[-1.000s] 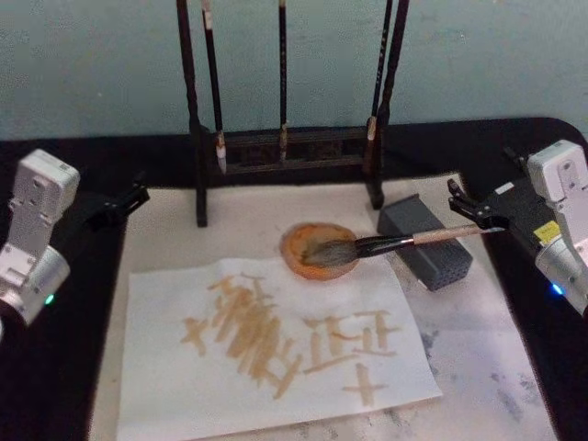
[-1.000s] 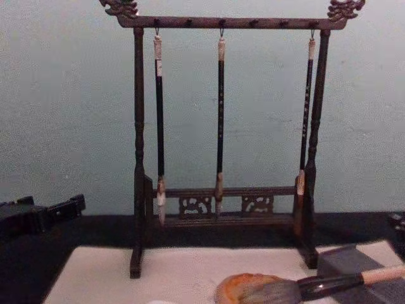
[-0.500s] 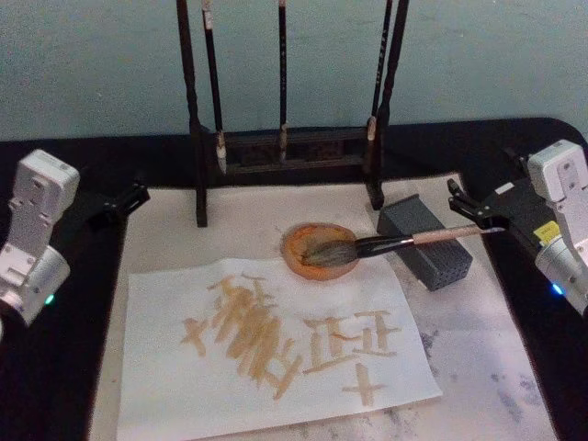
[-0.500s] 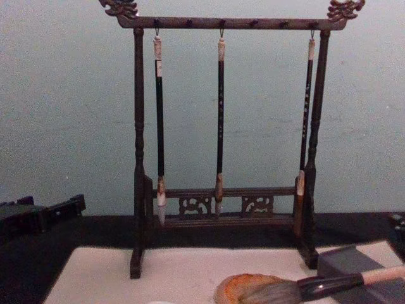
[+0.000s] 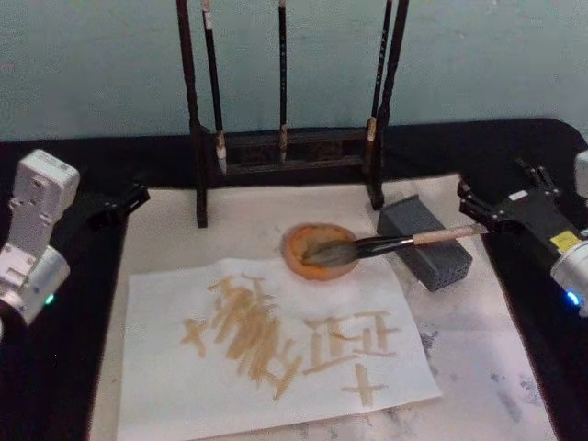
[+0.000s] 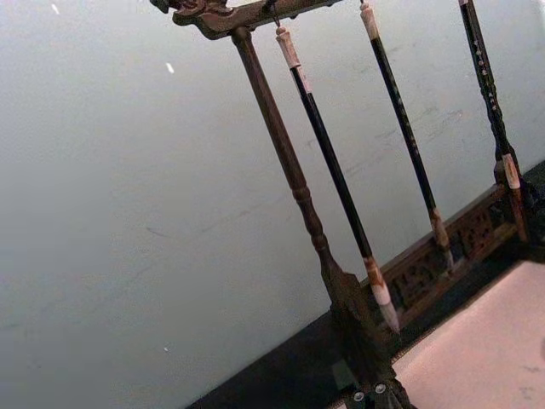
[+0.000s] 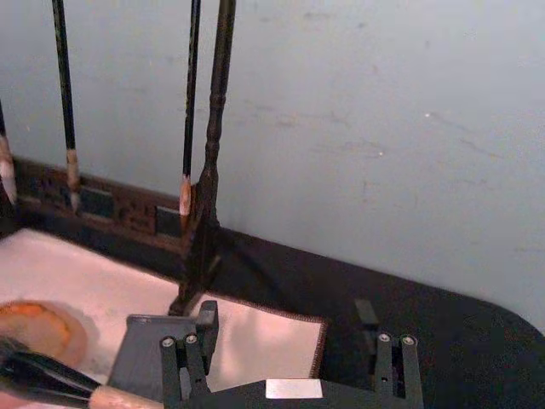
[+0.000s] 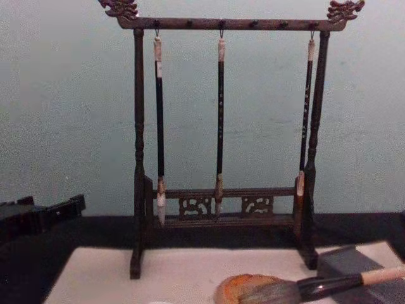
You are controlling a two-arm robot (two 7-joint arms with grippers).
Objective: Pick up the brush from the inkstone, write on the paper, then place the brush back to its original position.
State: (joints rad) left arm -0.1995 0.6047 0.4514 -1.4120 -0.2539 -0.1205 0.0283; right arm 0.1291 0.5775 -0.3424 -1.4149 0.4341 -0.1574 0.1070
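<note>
At the right edge of the desk your right gripper has its fingers spread, just beside the handle end of the brush. The brush's bristles rest on the inkstone and its handle lies across a grey block. Your left gripper is at the left edge.

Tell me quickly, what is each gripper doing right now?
Left gripper: open, holding nothing.
Right gripper: open, holding nothing; the brush rests with its head on the inkstone.
</note>
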